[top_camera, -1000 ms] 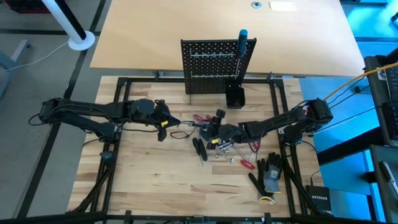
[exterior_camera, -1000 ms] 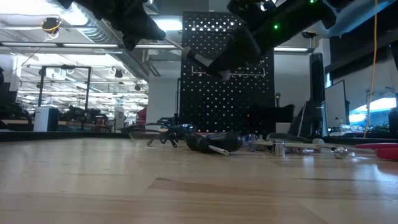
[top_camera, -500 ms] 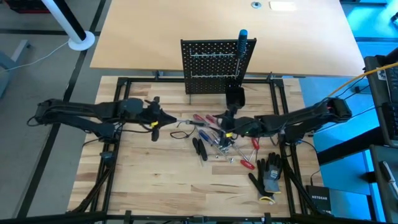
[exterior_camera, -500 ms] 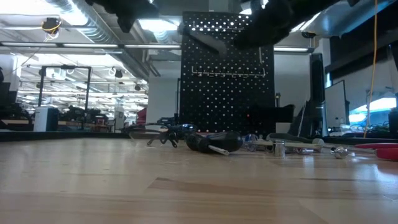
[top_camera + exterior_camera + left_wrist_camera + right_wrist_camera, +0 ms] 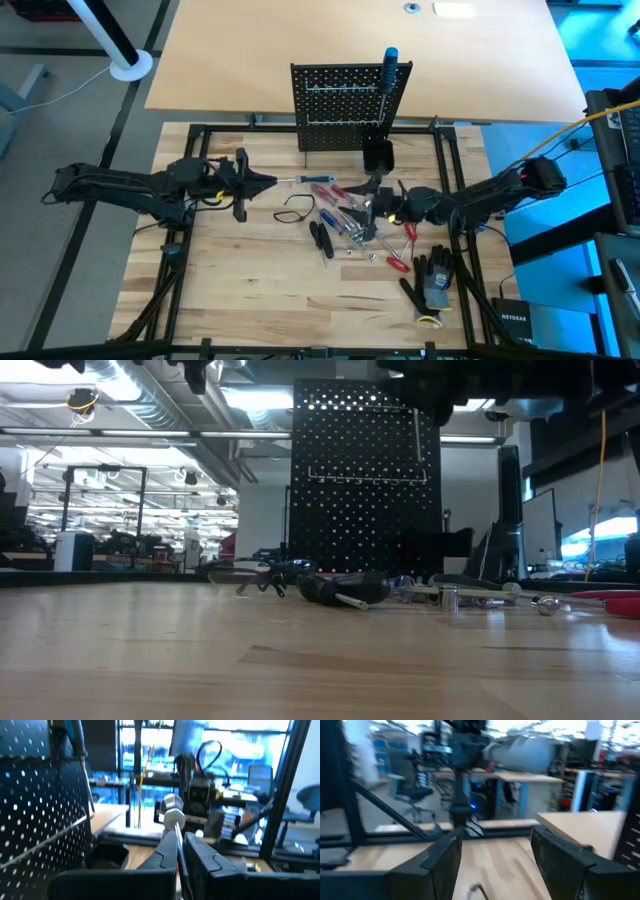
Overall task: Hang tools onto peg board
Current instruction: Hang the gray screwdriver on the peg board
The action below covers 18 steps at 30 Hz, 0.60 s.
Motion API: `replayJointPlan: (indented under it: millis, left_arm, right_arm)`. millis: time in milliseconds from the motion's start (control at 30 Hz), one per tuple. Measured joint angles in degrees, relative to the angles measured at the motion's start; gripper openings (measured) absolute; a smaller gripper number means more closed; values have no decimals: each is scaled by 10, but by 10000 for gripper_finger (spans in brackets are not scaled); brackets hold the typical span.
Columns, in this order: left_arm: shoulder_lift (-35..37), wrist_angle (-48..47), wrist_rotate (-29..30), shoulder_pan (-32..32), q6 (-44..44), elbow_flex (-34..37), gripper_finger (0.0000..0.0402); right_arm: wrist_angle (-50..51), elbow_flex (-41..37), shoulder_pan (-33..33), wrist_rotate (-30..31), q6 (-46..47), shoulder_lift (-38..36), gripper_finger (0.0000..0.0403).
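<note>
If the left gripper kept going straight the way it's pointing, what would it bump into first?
Probably the right gripper. The left gripper, shut on a thin metal shaft, points across the table toward it, above the pile of tools. Heights are hard to judge, so it might pass clear.

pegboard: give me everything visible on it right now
The peg board is a black rectangular panel, apparently metal, dotted with rows of small holes. It stands upright on a short stand at the table's far edge, centre. Thin rails cross its face. A blue-handled screwdriver hangs upright along its right side, above a small black cup at its foot. No pincer touches it.
</note>
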<state>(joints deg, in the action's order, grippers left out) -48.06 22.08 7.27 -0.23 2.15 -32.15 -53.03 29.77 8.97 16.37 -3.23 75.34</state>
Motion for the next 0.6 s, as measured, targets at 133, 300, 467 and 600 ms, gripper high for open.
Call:
replayJointPlan:
  millis: [133,300,467,600]
  left_arm:
    - [-8,59,0,0,-1,18,3]
    - [-22,130,0,-6,-1,38,3]
    - [-43,170,0,-19,-15,38,3]
    - [-56,192,0,-29,-18,39,3]
  right_arm:
    - [-81,0,-4,-4,0,39,237]
    - [-194,12,-17,-37,9,87,237]
    - [-208,69,-15,-50,-2,124,237]
    - [-206,122,-15,-39,-31,146,237]
